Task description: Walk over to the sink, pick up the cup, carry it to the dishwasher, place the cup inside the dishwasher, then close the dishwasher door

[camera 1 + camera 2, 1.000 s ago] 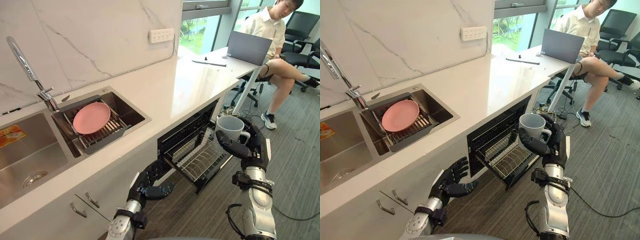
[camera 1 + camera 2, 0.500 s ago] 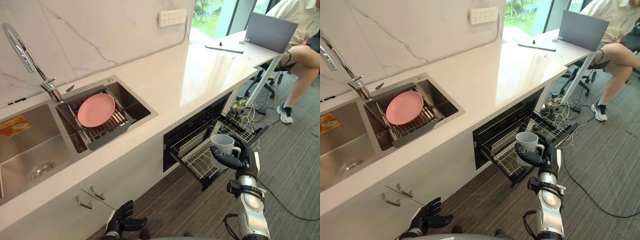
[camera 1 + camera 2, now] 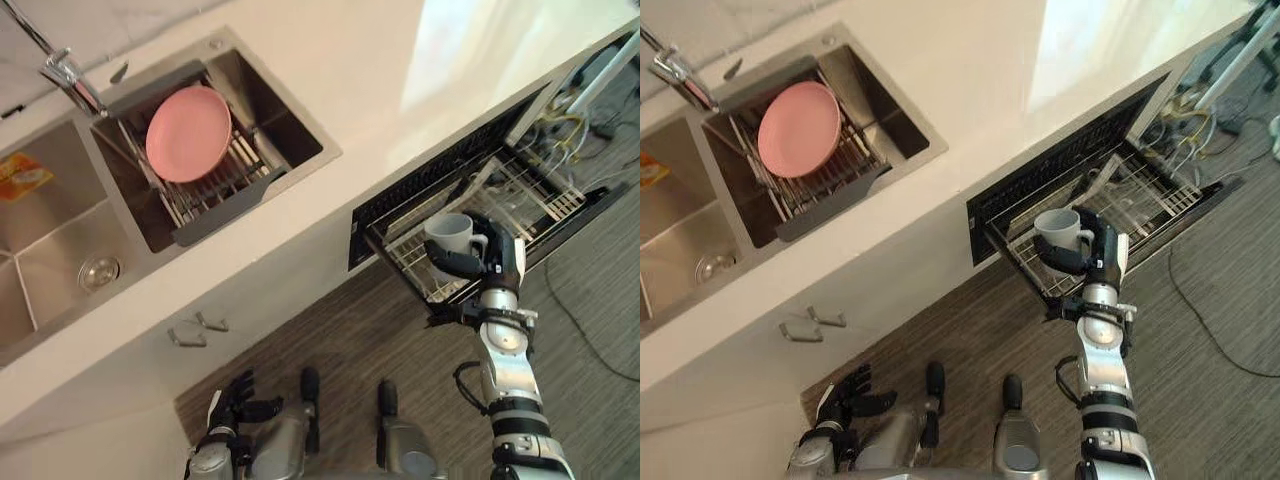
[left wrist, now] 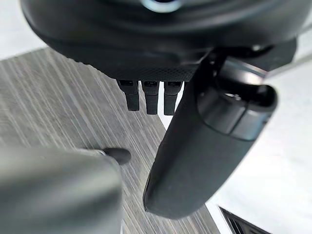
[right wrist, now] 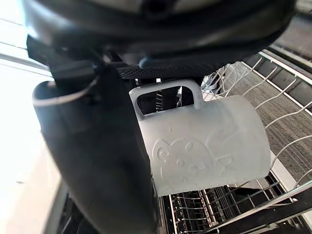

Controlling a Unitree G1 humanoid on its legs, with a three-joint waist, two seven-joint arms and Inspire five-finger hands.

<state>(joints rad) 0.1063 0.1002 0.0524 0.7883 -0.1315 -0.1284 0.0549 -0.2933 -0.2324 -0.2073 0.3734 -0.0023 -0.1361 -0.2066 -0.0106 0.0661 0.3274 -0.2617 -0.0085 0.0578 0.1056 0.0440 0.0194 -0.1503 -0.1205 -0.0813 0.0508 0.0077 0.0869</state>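
Count from the head views: one white cup (image 3: 447, 234), one pink plate (image 3: 188, 132), one faucet (image 3: 60, 70), one dish rack (image 3: 245, 165). One white counter (image 3: 370, 60) carries one sink (image 3: 327, 158) with two basins, the rack basin (image 3: 290, 120) and the drain basin (image 3: 50, 235), the latter with one round drain (image 3: 98, 273) and one orange-yellow flat item (image 3: 22, 175). Also one dishwasher (image 3: 440, 165) with one wire basket (image 3: 530, 190) drawn out, two cabinet handles (image 3: 212, 322) on the front below the counter, tangled floor cables (image 3: 562, 100) too knotted to count, and two robot hands: right hand (image 3: 497, 265), left hand (image 3: 232, 400).
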